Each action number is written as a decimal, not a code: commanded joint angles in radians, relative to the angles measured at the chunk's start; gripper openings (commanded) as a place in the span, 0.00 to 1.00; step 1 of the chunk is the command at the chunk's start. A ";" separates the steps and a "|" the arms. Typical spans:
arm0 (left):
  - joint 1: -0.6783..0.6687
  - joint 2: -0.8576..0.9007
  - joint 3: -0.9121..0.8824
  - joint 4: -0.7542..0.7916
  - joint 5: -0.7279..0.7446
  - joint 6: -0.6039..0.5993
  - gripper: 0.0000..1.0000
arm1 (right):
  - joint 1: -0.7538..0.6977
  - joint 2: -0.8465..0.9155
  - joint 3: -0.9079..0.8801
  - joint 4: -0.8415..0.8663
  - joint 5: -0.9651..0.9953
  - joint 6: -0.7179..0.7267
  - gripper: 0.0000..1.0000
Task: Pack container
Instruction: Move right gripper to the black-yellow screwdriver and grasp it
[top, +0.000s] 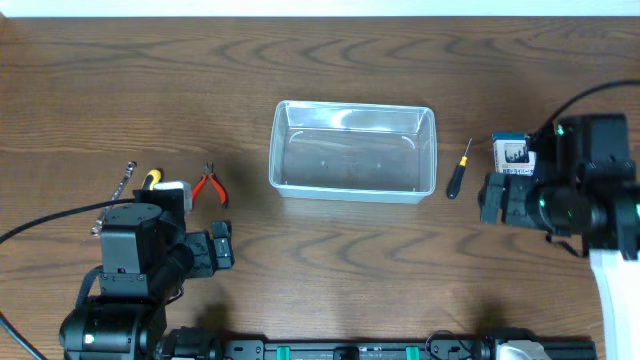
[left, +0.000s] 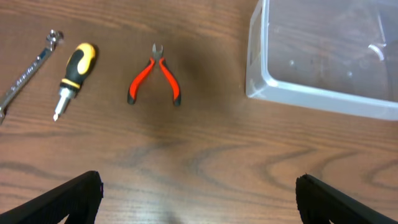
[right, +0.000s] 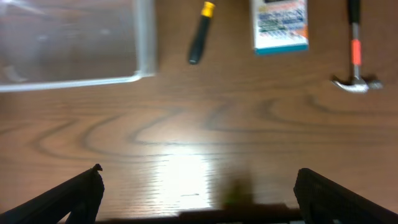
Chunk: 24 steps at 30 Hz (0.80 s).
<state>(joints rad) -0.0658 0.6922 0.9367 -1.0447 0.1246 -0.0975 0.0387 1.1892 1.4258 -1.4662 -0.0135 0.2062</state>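
The container, a clear shallow tub with nothing in it, stands at the table's middle. Its wall shows at the upper right of the left wrist view and the upper left of the right wrist view. My left gripper hovers open over bare wood, left of the tub and below red-handled pliers; its jaws hold nothing. To the right of the tub my right gripper is open too, and empty.
Left of the pliers lie a yellow-and-black screwdriver and a wrench. Right of the tub lie a slim black screwdriver, a blue-and-white box and a small hammer.
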 joint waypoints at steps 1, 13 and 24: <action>0.004 0.007 0.019 -0.025 -0.005 0.010 0.98 | 0.008 0.089 0.020 0.009 0.106 0.070 0.99; 0.004 0.012 0.019 -0.050 -0.005 0.010 0.98 | 0.008 0.409 0.018 0.200 0.034 0.141 0.99; 0.004 0.012 0.019 -0.052 -0.005 0.010 0.98 | 0.009 0.560 0.018 0.287 0.010 0.194 0.99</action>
<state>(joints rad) -0.0658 0.7002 0.9367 -1.0939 0.1246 -0.0975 0.0387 1.7172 1.4269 -1.1858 0.0059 0.3584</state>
